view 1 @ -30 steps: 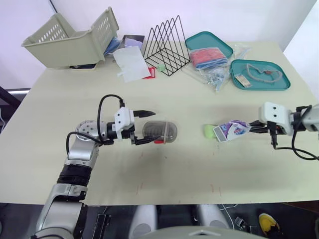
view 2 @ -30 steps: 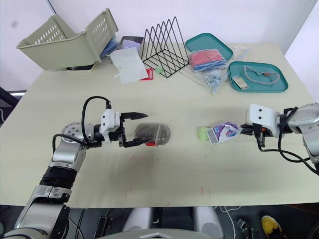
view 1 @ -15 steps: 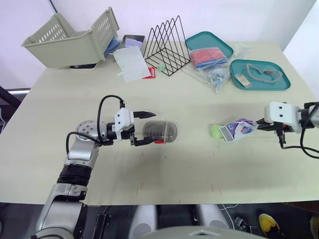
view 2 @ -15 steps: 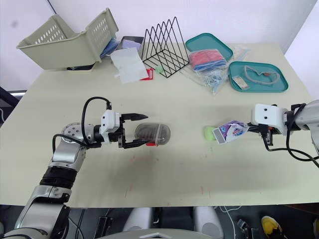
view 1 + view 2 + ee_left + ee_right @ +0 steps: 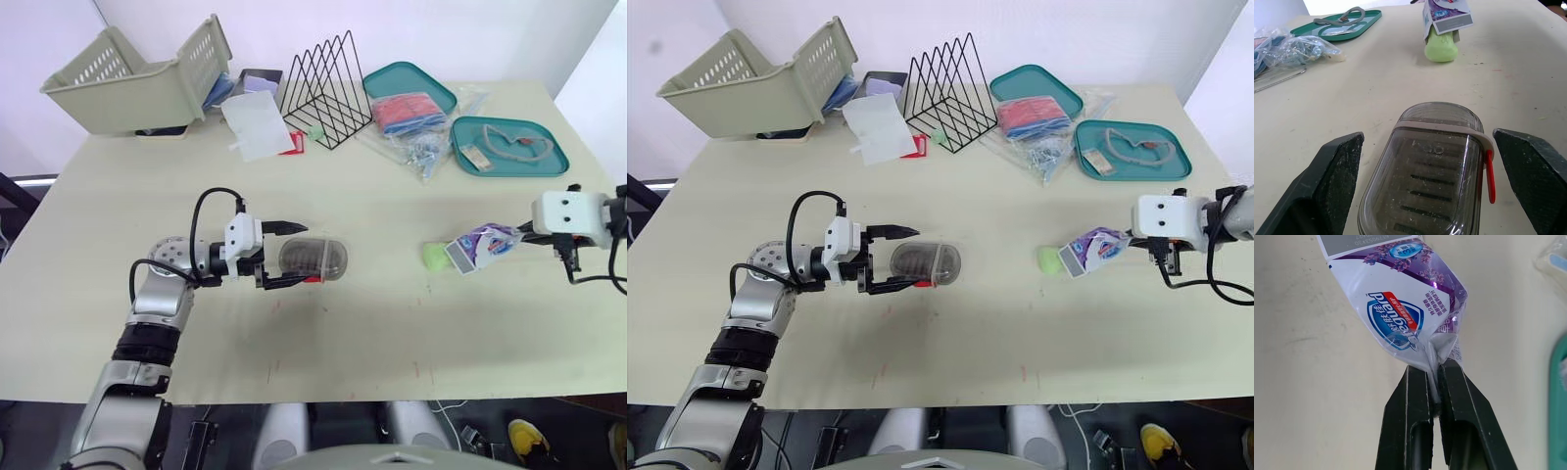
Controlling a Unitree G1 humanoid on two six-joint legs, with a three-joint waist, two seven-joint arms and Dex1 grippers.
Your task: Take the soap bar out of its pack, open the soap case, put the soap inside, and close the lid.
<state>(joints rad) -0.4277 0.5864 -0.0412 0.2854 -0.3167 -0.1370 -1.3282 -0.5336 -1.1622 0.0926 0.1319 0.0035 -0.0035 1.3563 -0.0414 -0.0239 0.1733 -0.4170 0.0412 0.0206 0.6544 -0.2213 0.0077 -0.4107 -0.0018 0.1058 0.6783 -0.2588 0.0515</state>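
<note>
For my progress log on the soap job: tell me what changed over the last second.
The right end effector, shut on the soap pack, pulled away toward the robot's right, dragging the pack across the table; the green soap bar at its open end slid along with it. Unchanged: the left end effector is open around the closed soap case, which has not moved.

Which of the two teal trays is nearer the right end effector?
The tray holding the grey cord, just beyond the right end effector. The tray with the red-and-blue packet sits farther off, by the wire rack.
</note>
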